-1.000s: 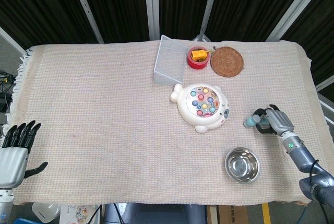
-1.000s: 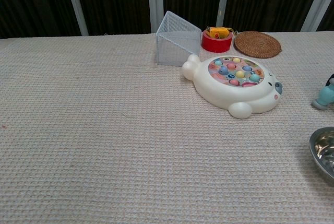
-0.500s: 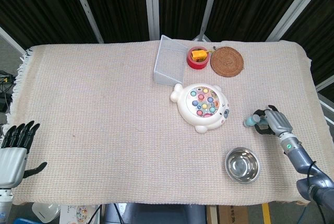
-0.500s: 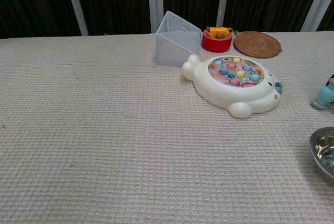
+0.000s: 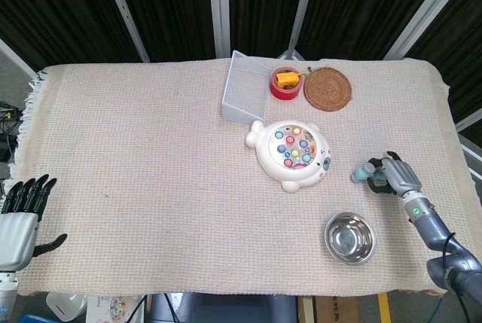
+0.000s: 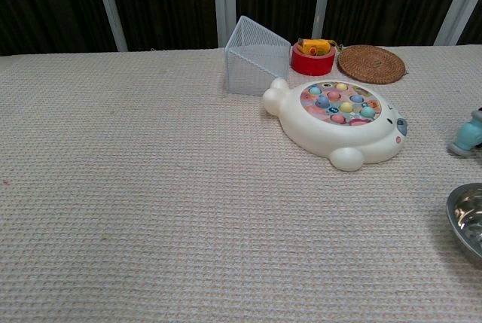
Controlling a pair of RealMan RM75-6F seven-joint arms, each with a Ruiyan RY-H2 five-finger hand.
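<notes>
My right hand (image 5: pixel 397 177) lies at the right side of the table and grips a small teal toy piece (image 5: pixel 363 172), whose base rests on the cloth. In the chest view only the teal piece (image 6: pixel 468 136) shows, at the right edge. A white seal-shaped game (image 5: pixel 292 153) with coloured round buttons lies just left of it, and a steel bowl (image 5: pixel 350 238) sits in front of the hand. My left hand (image 5: pixel 19 221) hangs off the table's near left corner with fingers spread, holding nothing.
At the back stand a clear wire basket (image 5: pixel 245 95), a red tub (image 5: pixel 285 83) with a yellow item inside, and a woven coaster (image 5: pixel 327 88). A beige woven cloth (image 5: pixel 135 150) covers the table. The game (image 6: pixel 339 122) and bowl (image 6: pixel 468 217) show in the chest view too.
My right hand and the teal piece have shifted very slightly away from me; its dark fingers no longer show in the chest view. The left hand has barely moved.
</notes>
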